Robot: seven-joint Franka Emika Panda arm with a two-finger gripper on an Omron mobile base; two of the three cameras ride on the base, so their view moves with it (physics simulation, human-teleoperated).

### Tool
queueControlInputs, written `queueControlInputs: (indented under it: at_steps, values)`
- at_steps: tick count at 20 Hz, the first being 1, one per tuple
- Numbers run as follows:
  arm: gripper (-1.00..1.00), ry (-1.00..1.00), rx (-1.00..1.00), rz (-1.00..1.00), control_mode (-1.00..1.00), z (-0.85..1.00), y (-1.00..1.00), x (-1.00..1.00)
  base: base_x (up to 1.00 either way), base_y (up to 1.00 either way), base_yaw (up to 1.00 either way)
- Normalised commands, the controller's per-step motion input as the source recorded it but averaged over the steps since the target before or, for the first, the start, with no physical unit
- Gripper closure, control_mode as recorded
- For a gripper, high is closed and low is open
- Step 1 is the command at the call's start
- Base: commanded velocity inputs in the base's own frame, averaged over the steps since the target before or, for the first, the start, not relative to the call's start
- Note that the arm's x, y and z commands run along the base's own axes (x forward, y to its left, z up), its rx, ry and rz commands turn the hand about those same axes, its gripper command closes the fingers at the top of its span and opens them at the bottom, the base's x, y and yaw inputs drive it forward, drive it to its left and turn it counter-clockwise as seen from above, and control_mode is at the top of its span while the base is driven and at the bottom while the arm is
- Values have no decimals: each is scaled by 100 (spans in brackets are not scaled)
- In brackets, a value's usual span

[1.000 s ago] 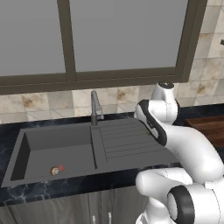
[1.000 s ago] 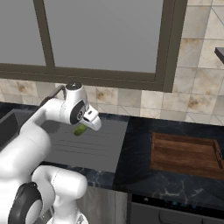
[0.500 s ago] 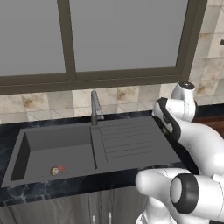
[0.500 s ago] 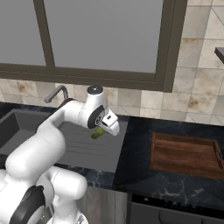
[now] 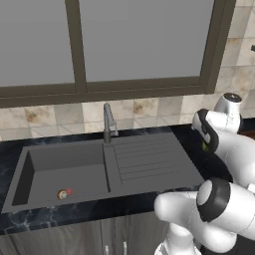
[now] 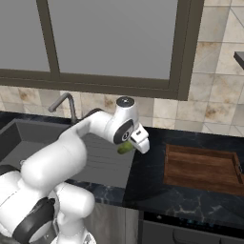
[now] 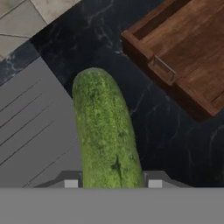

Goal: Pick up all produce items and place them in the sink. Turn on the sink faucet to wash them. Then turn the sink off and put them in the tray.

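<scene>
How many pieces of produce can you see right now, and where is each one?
2. A green cucumber is held in the gripper, above the dark counter between the drainboard and the wooden tray. A small round tan item lies in the sink. Others may be hidden.

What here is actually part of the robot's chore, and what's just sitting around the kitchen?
Part of the job:
- cucumber, gripped in the tool above the dark counter
- small tan item, lying in the sink
- faucet behind the sink
- wooden tray, nothing in it

Just around:
- window
- tiled wall
- dark counter
</scene>
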Motion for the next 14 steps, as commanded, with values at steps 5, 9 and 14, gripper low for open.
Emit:
queueControlInputs:
  at_steps: [5, 9, 14]
  values:
    - [100, 0, 2, -13, -100, 1, -72, 7, 0, 0, 0]
    - [100, 0, 2, -12, -100, 4, -76, 7, 0, 0, 0]
    - [100, 0, 2, -11, -100, 0, -76, 10, 0, 0, 0]
